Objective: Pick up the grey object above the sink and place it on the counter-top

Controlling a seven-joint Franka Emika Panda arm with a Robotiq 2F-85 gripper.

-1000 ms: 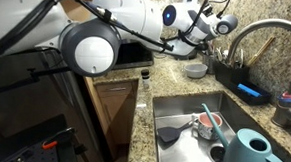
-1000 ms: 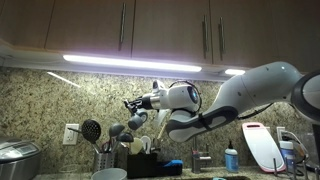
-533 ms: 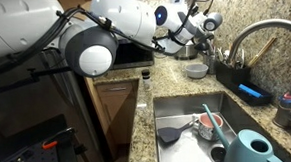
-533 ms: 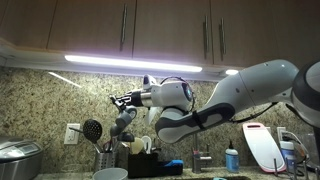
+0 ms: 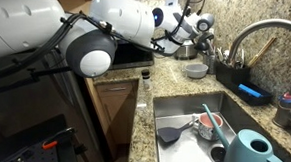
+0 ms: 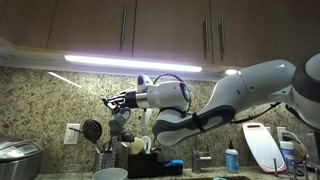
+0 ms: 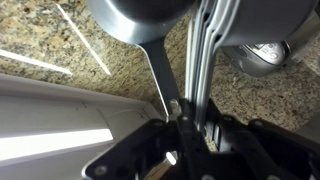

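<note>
Above the speckled counter-top point(image 5: 140, 131) and steel sink point(image 5: 164, 110), the white arm point(image 5: 129, 20) is raised before the granite backsplash point(image 6: 60, 100); its gripper point(image 7: 185, 118) is clenched on the thin handle of the grey object point(image 7: 140, 22), which is held aloft, clear of both.

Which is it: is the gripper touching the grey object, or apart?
Touching. In the wrist view the gripper is shut on the thin handle of the grey object.
</note>
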